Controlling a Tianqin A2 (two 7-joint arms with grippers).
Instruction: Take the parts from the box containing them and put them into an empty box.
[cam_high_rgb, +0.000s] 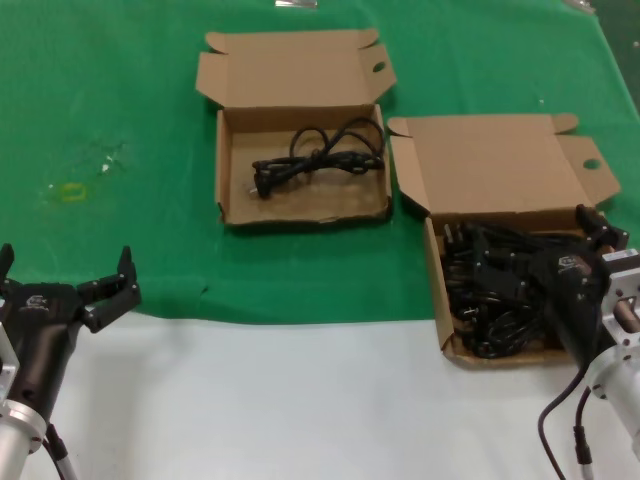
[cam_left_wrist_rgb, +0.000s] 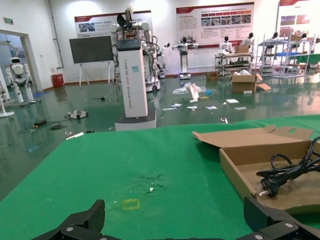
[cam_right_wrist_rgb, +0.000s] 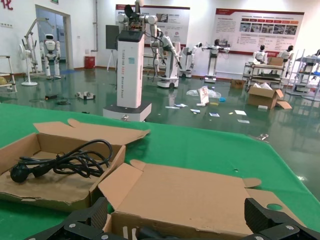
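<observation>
Left claw (cam_high_rgb: 68, 272) hangs at the near left edge of the worktop (cam_high_rgb: 120, 100), over the place where the green cloth meets the white front strip. Its fingers are spread wide and hold nothing, and it is well apart from both boxes, so I judge this arm is waiting.

Going to the right, the first box (cam_high_rgb: 228, 170) stands in the middle of the green cloth with its lid folded back. One power cord (cam_high_rgb: 318, 153) lies inside it, loosely coiled, with its plug toward the left side of the box floor. This box seems to be the one that receives the parts, so one transfer looks finished.

Next, just beside it and a little nearer to the robot, is the second box (cam_high_rgb: 490, 160), also with the lid open. It is filled with a tangled pile of cords (cam_high_rgb: 495, 290), and I cannot count them.

Right claw (cam_high_rgb: 598, 232) is over the right part of this full box, just above the pile. In the right wrist view its fingers (cam_right_wrist_rgb: 272, 215) stand wide apart with no cord between them, so it is released.

By my judgement the task is only at its beginning: one cord is moved, and nearly the whole pile remains.
</observation>
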